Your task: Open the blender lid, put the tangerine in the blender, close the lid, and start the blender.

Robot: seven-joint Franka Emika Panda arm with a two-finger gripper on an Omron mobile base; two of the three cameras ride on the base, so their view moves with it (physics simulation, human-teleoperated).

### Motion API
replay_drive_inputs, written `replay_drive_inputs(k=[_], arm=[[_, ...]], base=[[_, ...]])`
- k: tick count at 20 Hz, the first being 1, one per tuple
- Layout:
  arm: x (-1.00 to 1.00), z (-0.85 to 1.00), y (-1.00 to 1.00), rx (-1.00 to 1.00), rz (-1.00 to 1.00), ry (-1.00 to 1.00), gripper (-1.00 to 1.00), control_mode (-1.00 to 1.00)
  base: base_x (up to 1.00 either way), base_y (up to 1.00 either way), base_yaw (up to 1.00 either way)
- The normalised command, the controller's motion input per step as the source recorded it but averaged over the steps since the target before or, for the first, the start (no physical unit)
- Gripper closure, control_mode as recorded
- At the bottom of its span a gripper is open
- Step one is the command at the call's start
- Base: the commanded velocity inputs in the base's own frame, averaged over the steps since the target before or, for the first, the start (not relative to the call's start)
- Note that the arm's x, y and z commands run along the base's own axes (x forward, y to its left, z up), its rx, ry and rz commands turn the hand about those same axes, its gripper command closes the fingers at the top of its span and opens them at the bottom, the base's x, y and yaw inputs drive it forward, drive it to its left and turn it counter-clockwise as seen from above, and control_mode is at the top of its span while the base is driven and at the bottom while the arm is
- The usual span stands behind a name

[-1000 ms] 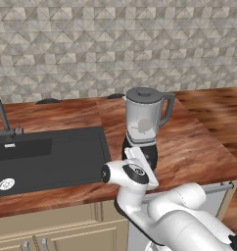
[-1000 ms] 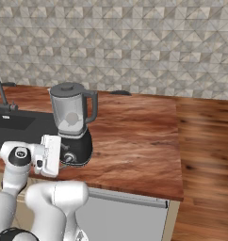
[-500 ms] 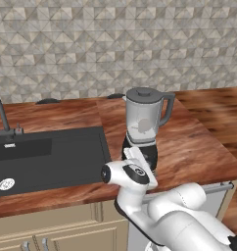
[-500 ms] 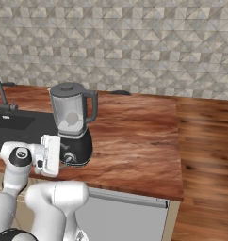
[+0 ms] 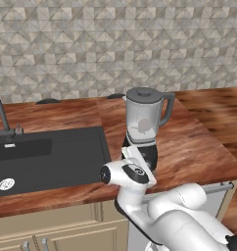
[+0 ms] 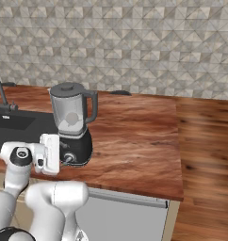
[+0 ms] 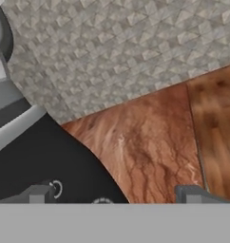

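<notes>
The blender [image 5: 142, 128] [image 6: 71, 123] stands upright on the wooden counter, just right of the sink. The dark grey blender lid [image 5: 143, 92] [image 6: 66, 87] sits on the jar rim. A pale round shape shows through the jar wall, and I cannot tell whether it is the tangerine. My gripper [image 6: 63, 158] [image 5: 141, 158] is low against the front of the black base, at the silver knob. In the hand view the gripper [image 7: 114, 195] is open, its fingertips [image 7: 38, 194] far apart, with the base [image 7: 45, 156] filling the left side.
A black sink [image 5: 47, 152] [image 6: 14, 123] with a faucet [image 5: 1, 113] lies left of the blender. The counter [image 5: 199, 147] [image 6: 134, 136] ends close on the right, with wood floor [image 6: 205, 155] beyond. Two small dark objects [image 5: 47, 101] sit by the tiled wall.
</notes>
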Motion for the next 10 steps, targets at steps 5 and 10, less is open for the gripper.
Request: replay_drive_inputs(k=[5,10], arm=[[0.03,-0.45,-0.62,0.04,0.12,-0.10,-1.00,-1.00],[-0.02,-0.19,-0.45,0.04,0.08,-0.09,-1.00,-1.00]], base=[[0.00,0.00,0.00],[0.00,0.00,0.00]])
